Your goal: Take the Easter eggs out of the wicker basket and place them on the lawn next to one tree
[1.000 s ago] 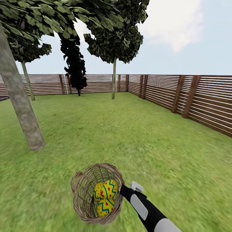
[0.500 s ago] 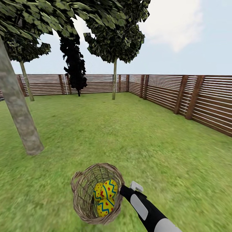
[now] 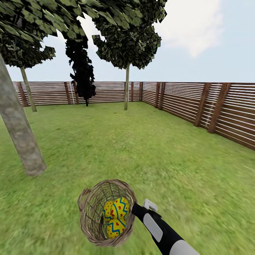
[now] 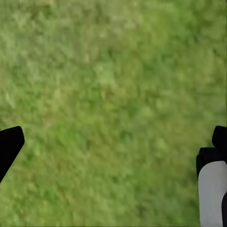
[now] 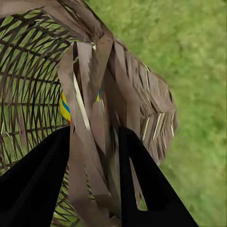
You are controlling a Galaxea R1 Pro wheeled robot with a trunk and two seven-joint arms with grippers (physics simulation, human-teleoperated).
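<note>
Head view: the wicker basket (image 3: 107,212) is seen at about 6 o'clock in the frame, low and just left of centre, with the three Easter eggs (image 3: 115,216) piled inside it, touching one another. Its braided rim is pinched at the basket's 3 o'clock side by the right gripper (image 5: 94,156), whose two dark fingers (image 5: 35,184) are pressed onto the weave from either side, as is shown in the right wrist view. The basket has kept its place in the frame over the last second, so it is being carried along with the robot. The tree (image 3: 19,134), at 9 o'clock, has slid lower and further toward the frame's edge, and the fence (image 3: 198,106) has shifted as well; since the whole picture has moved, the camera and base are judged to be advancing, not the things. The lawn (image 3: 159,159) lies open ahead. The left gripper (image 4: 113,156) is held spread wide over bare grass, holding nothing. No egg has yet been taken out; the trunk is being brought within reach first, it seems
</note>
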